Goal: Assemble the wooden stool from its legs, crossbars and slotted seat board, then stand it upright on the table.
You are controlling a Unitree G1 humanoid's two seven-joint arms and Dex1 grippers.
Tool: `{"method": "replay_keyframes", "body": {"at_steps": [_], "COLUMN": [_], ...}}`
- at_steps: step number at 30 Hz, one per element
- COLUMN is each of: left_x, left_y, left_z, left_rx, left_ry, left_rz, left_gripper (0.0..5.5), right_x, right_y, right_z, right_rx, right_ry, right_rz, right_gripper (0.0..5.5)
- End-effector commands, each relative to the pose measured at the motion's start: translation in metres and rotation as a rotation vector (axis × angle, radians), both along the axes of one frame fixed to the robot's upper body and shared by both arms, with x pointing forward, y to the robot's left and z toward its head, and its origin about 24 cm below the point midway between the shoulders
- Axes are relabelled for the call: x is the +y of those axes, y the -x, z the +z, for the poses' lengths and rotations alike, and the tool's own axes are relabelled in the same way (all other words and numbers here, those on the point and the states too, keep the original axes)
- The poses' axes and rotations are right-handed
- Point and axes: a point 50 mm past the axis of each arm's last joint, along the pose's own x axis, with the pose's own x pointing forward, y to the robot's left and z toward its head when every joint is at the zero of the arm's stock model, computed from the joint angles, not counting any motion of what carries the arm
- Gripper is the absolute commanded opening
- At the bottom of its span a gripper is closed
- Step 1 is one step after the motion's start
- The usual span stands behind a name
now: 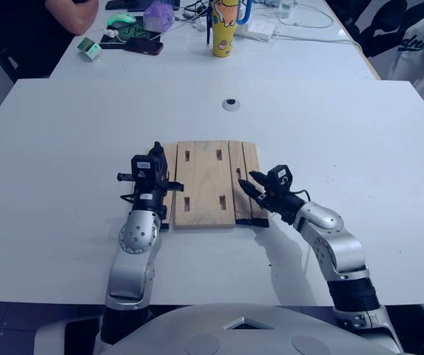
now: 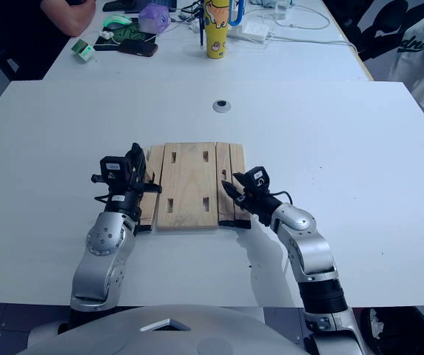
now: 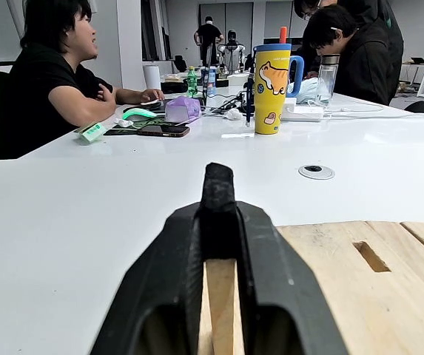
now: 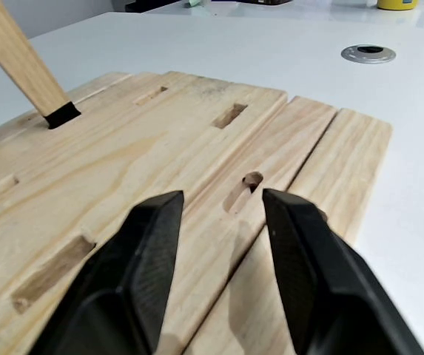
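Note:
The slotted seat board (image 1: 203, 183) lies flat at the table's middle. Two wooden strips with black ends (image 1: 245, 185) lie against its right edge; the inner one has a slot (image 4: 243, 188). My right gripper (image 1: 250, 183) hovers open just above these strips, its fingers (image 4: 300, 251) straddling the slot. Along the board's left edge is another wooden leg (image 1: 169, 174). My left gripper (image 1: 157, 159) is shut on a separate leg above this one, and wood shows between its fingers (image 3: 219, 296). In the right wrist view the held leg (image 4: 15, 55) is tilted, black end down above the board.
A round cable grommet (image 1: 231, 104) sits in the table beyond the board. A second table behind carries a yellow cup (image 1: 225, 29), a phone (image 1: 143, 46) and small clutter, with a person seated there. Bare white tabletop spreads left and right of the board.

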Motion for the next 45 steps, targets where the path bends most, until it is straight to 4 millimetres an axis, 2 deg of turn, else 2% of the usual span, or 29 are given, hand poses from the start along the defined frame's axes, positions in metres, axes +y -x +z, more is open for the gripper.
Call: {"method": "replay_keyframes", "body": {"at_steps": [1,15,20,21,31,35,38,42,45], "left_x": [0.002,0.005,0.006,0.006,0.006,0.008,0.010,0.003,0.006], "left_y": [0.005,-0.013,-0.021,-0.023,-0.025,-0.017,-0.024,-0.054,-0.076], "left_z": [-0.038,-0.035,-0.021,-0.016,0.019,0.043,0.066,0.080,0.088], "left_rx": [0.247,0.225,0.128,0.100,-0.134,-0.292,-0.385,-0.321,-0.268], "left_ry": [-0.029,-0.026,-0.018,-0.007,0.001,0.001,0.015,0.078,0.096], "left_rz": [-0.033,-0.063,-0.064,-0.058,-0.069,-0.090,-0.083,-0.152,-0.176], "left_gripper": [0.44,0.44,0.44,0.73,2.26,2.26,2.26,1.69,1.19], "right_x": [0.004,0.006,0.008,0.008,0.011,0.010,0.011,0.013,0.016], "right_y": [0.000,-0.006,-0.008,-0.008,-0.006,-0.007,-0.009,-0.013,-0.015], "right_z": [-0.002,-0.009,-0.011,-0.012,-0.018,-0.022,-0.025,-0.025,-0.024], "right_rx": [-0.006,-0.014,-0.019,-0.019,-0.011,-0.004,-0.006,-0.018,-0.028], "right_ry": [0.014,0.013,0.007,0.006,-0.012,-0.010,-0.008,-0.010,-0.010], "right_rz": [0.003,-0.018,-0.024,-0.025,-0.033,-0.041,-0.043,-0.051,-0.051], "right_gripper": [1.98,1.98,1.98,1.98,1.98,1.98,1.98,1.98,1.98]}}
